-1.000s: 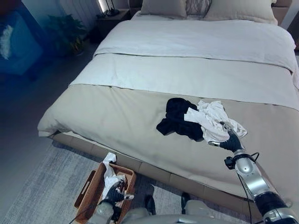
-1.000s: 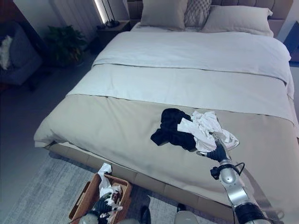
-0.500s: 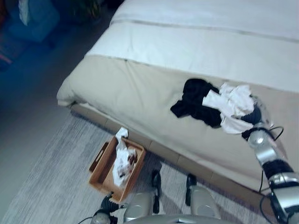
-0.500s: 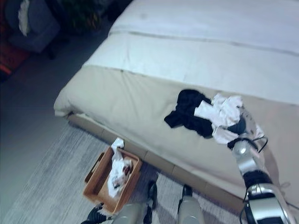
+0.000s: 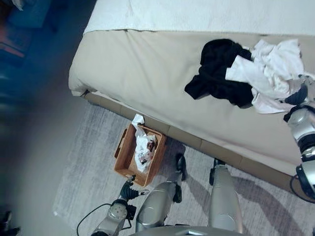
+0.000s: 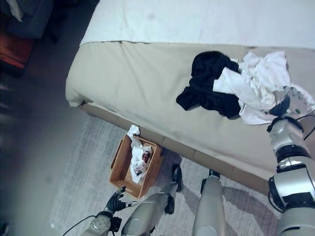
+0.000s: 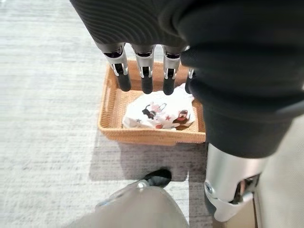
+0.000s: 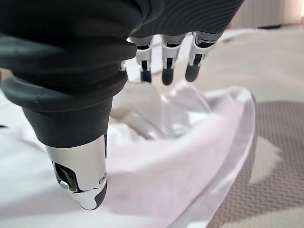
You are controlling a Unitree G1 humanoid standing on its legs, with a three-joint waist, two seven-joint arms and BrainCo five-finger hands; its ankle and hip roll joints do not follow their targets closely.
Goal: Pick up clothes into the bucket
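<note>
White clothes (image 6: 258, 81) and black garment (image 6: 206, 83), upper right on bed (image 6: 142, 83). Right hand (image 8: 166, 66) over white cloth, fingers released, straight. Basket (image 6: 120, 164), lower centre, holds printed cloth (image 7: 159, 111). Left hand (image 7: 142, 71) relaxed above it.

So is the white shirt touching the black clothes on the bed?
Touching. In the left eye view, the white shirt lies partly on top of the black clothes, with no bed showing between them.

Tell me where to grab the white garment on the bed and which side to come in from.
Probably take the white garment at its raised, bunched folds near the right hand, coming from the foot-side edge of the bed, where that hand hovers with its fingers straight. The crumpled ridges there give something to pinch; its far side lies over the black garment, which could come up with it.
</note>
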